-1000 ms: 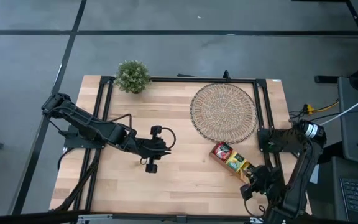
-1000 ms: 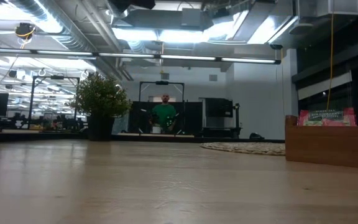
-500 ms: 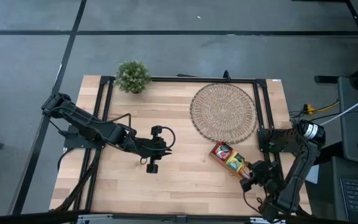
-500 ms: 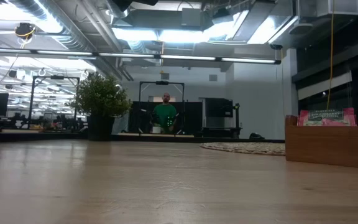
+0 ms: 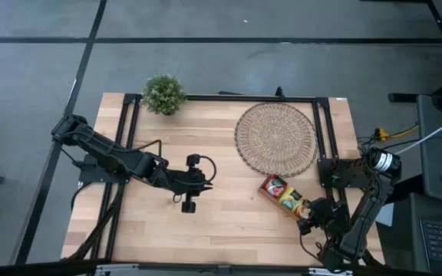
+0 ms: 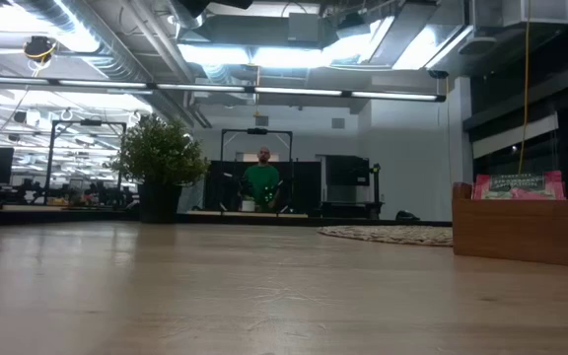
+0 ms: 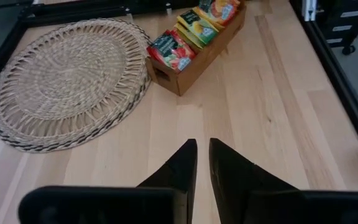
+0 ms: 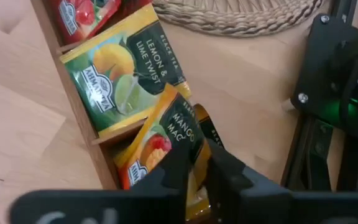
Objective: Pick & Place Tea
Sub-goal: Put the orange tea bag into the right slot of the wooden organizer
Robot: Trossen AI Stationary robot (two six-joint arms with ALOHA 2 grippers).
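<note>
My right gripper (image 8: 194, 163) pinches the mango sachet (image 8: 160, 146) in the tray's (image 8: 73, 106) end compartment; neighbouring sachets may drag out.

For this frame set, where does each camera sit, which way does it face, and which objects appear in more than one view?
High view: overhead, straight down; both arms, round woven mat, tea tray, potted plant.
Low view: table height, level across the table into the room; no arm visible, a person far back.
Left wrist view: looks past the left claw toward mat and tray.
Right wrist view: right claw at the Mango sachets in the tray.
Shared: mat and tray appear in all four views.
</note>
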